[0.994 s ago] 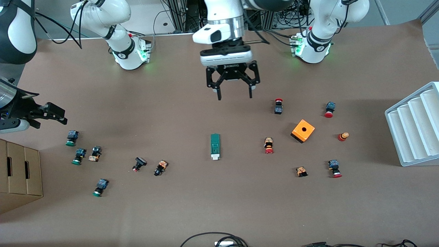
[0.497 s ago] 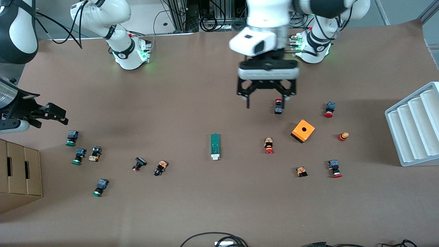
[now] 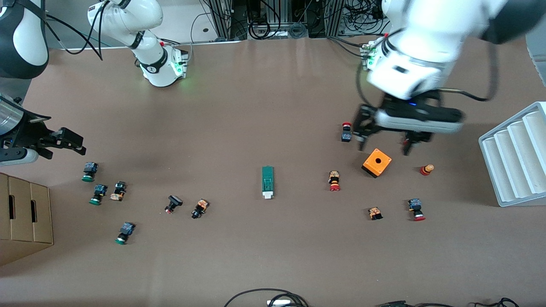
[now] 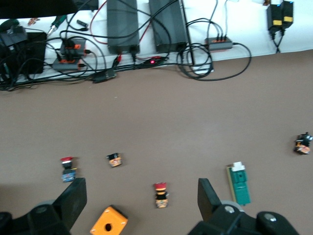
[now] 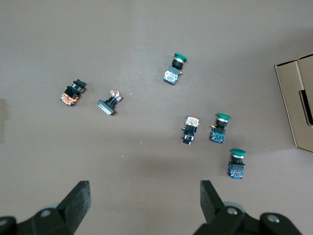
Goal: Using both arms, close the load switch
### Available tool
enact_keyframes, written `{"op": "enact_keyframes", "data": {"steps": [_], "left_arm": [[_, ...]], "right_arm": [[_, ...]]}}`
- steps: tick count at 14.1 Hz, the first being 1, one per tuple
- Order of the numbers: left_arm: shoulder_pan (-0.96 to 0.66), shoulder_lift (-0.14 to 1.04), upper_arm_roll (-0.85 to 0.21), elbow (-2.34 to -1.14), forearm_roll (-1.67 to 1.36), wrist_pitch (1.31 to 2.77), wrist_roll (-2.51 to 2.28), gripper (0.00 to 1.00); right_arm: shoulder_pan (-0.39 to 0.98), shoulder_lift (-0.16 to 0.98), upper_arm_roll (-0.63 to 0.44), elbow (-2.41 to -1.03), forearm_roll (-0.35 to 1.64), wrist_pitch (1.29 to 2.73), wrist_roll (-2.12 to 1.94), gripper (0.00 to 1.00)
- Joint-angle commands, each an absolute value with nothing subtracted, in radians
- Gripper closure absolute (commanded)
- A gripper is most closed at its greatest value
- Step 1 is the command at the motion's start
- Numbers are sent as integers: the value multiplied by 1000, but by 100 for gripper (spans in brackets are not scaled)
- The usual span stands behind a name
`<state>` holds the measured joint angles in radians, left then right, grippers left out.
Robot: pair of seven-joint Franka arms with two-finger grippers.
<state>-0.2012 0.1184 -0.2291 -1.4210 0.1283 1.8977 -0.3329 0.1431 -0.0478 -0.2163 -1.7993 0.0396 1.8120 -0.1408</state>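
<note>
The load switch [image 3: 267, 182], a narrow green block with a white tab at the end nearer the front camera, lies flat at the table's middle. It also shows in the left wrist view as the load switch [image 4: 239, 183], off to one side of the fingers. My left gripper [image 3: 384, 145] hangs open and empty over the orange square box [image 3: 377, 162], well toward the left arm's end from the switch. My right gripper [image 3: 79, 144] stands open and empty at the right arm's end, over bare table above the green-capped buttons [image 3: 89, 171]. Both wrist views show wide-apart fingertips, left gripper [image 4: 141, 198] and right gripper [image 5: 144, 196].
Red-capped push buttons [image 3: 334, 181] lie scattered around the orange box [image 4: 108, 226]. Green-capped ones [image 5: 219, 128] lie near a cardboard box [image 3: 25, 217]. A white stepped rack [image 3: 514, 157] sits at the left arm's end. Cables [image 3: 266, 296] lie at the near edge.
My left arm has swung from above the table's middle toward the left arm's end and now hangs over the orange box. The right gripper has barely moved. The switch lies as before.
</note>
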Motion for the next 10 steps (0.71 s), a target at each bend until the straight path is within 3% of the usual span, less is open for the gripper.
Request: {"op": "enact_keyframes", "data": {"steps": [1, 6, 10], "left_arm": [[-199, 89, -171, -1427, 100, 1804, -285, 0], [-184, 66, -56, -1468, 28, 1715, -198, 0], [-68, 37, -14, -1488, -49, 1603, -143, 0]], "right_arm": [[146, -46, -215, -1779, 20, 1789, -124, 0], [144, -44, -216, -1781, 20, 1789, -124, 0], [144, -43, -215, -1779, 20, 1790, -124, 0]]}}
